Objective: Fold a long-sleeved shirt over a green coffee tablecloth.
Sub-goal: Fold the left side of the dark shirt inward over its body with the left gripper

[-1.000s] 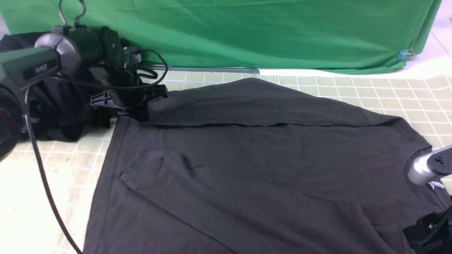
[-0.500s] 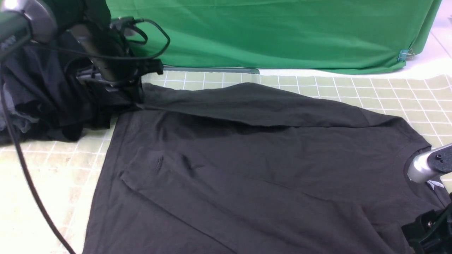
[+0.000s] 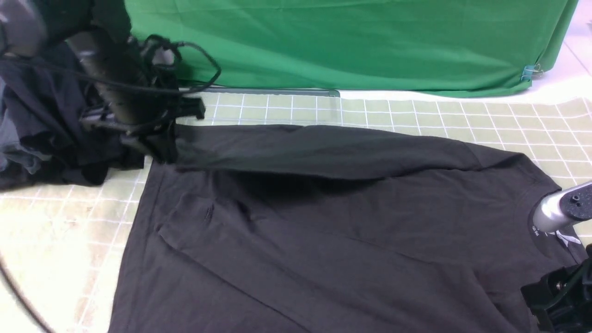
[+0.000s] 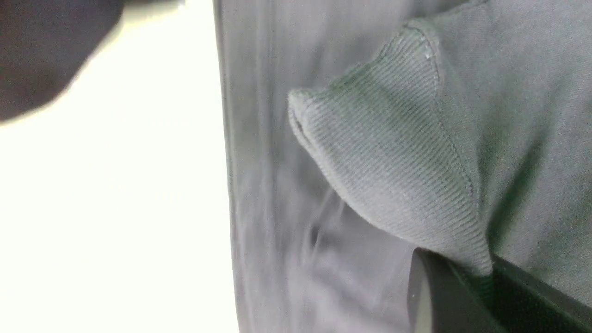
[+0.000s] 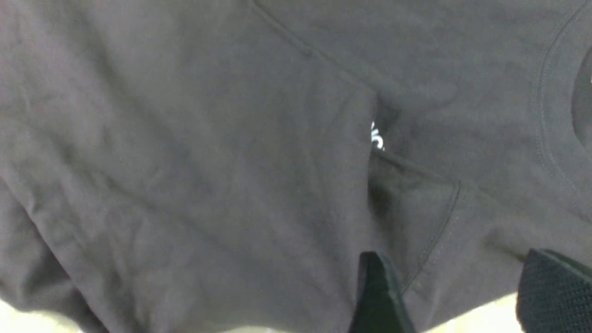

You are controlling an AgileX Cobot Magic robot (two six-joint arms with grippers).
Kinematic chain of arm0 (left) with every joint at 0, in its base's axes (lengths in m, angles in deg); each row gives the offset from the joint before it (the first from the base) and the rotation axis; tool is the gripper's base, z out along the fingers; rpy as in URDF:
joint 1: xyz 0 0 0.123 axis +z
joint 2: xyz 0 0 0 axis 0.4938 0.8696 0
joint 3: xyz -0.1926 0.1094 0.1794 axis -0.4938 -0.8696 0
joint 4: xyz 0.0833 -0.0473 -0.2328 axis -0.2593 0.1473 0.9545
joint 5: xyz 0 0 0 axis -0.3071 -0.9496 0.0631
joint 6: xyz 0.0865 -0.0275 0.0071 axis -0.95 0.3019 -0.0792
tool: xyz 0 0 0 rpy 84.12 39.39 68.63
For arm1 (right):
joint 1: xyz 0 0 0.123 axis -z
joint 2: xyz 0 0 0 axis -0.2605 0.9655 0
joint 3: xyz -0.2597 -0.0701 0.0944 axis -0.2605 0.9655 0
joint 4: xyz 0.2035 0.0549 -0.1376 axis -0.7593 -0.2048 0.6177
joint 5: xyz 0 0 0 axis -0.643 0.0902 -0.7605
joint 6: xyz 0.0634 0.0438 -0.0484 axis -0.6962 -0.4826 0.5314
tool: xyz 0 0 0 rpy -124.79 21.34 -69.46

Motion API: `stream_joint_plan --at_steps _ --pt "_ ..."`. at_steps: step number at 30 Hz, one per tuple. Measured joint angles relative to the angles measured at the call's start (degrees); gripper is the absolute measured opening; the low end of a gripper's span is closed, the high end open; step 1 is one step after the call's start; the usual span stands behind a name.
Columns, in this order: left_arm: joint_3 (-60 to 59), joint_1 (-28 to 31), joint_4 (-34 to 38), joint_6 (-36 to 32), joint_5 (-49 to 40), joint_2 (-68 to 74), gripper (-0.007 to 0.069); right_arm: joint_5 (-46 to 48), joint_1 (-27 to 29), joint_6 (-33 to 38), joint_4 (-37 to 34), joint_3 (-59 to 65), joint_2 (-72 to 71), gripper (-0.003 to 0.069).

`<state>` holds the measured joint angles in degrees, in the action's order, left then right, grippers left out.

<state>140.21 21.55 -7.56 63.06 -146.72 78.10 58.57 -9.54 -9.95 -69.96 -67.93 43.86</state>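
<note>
The charcoal-grey long-sleeved shirt [image 3: 323,222] lies spread on the pale green checked tablecloth [image 3: 508,120], neck toward the right. One sleeve [image 3: 314,150] is lifted and stretched across the shirt's far edge. My left gripper [image 3: 164,145] is shut on that sleeve's ribbed cuff [image 4: 393,157], at the shirt's far left corner. In the left wrist view the cuff is pinched between the black fingers [image 4: 444,296]. My right gripper [image 5: 446,277] hovers open over the shirt near the collar [image 5: 545,115], nothing between its fingers. A bit of white print [image 5: 377,136] shows beside a fold.
A dark bundle of garments [image 3: 51,129] lies at the far left, behind the left arm. A bright green fabric sheet [image 3: 347,41] hangs along the back. The right arm's silver joint [image 3: 552,212] is over the collar. A cable [image 3: 199,55] loops off the left wrist.
The left gripper has lifted and pulled the cuff leftward and toward the robot, drawing the sleeve out straighter above the shirt. The right arm has barely moved.
</note>
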Motion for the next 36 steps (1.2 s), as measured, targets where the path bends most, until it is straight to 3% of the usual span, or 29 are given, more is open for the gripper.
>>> stream_joint_plan --at_steps 13,26,30,32,34,35,36 --pt "-19.20 0.00 -0.72 5.36 1.53 -13.86 0.0041 -0.78 0.00 0.00 0.00 0.00 0.00 0.0388" --pt "-29.30 0.00 0.42 5.30 9.41 -14.75 0.0048 -0.85 0.00 -0.17 -0.05 0.00 0.00 0.0388" --pt "-29.83 0.00 0.70 2.82 10.03 -14.75 0.0095 -0.98 0.00 -0.17 -0.05 0.00 0.00 0.0388" --pt "-29.83 0.00 1.75 2.24 9.73 -14.75 0.0200 -0.98 0.00 -0.23 -0.05 0.00 0.00 0.0388" --pt "-29.83 0.00 1.92 2.09 9.04 -14.75 0.0248 -0.98 0.00 -0.23 -0.05 0.00 0.00 0.0388" --pt "-29.83 0.00 1.82 1.43 6.65 -14.75 0.0335 -0.98 0.00 -0.27 -0.05 0.00 0.00 0.0388" --pt "-29.83 0.00 1.69 1.35 6.32 -14.75 0.0353 -0.98 0.00 -0.27 -0.05 0.00 0.00 0.0388"
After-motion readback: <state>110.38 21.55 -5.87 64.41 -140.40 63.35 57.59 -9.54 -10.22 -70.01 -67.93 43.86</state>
